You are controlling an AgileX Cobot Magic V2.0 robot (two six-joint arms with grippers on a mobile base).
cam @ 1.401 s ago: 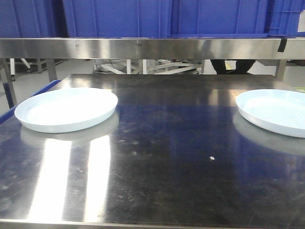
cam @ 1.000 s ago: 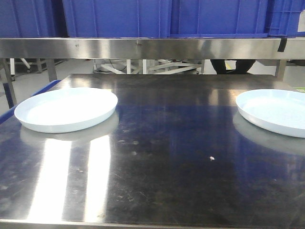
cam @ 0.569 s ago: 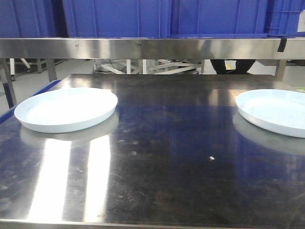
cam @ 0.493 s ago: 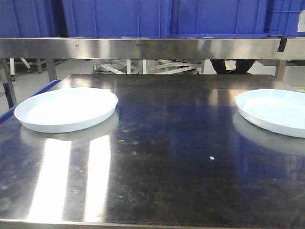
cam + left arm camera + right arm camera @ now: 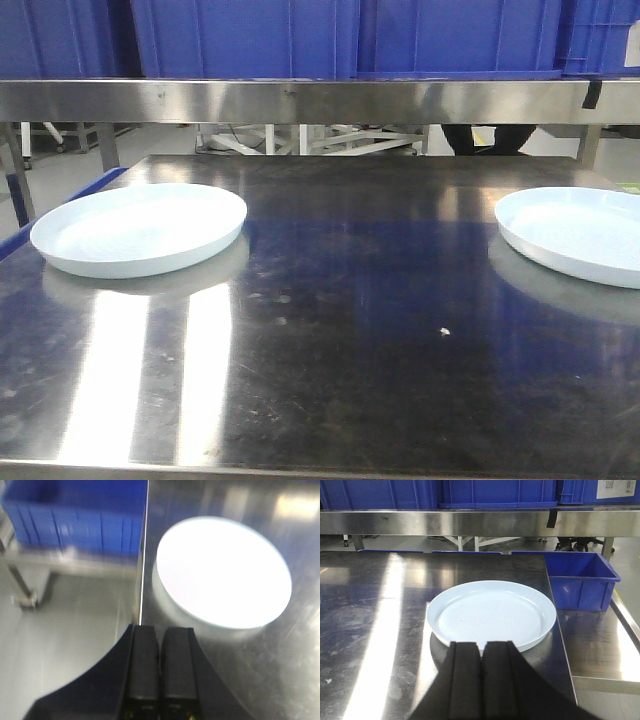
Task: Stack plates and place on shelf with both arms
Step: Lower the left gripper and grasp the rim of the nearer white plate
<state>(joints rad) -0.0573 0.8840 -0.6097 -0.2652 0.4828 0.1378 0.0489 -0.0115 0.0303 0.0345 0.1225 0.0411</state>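
The tabletop is dark steel, polished enough to mirror the light in broad bright streaks, yet scuffed all over with fine scratches and dull smudges. The left plate and the right plate are smooth and glossy, pale bluish-white; whether they are glazed ceramic or hard plastic cannot be told. The shelf rail is brushed stainless steel with a soft satin sheen, and a strip of matt black tape is stuck on it. The blue crates above are moulded plastic with a low sheen, as is the blue bin in the right wrist view. The left gripper and the right gripper have smooth, matt black fingers.
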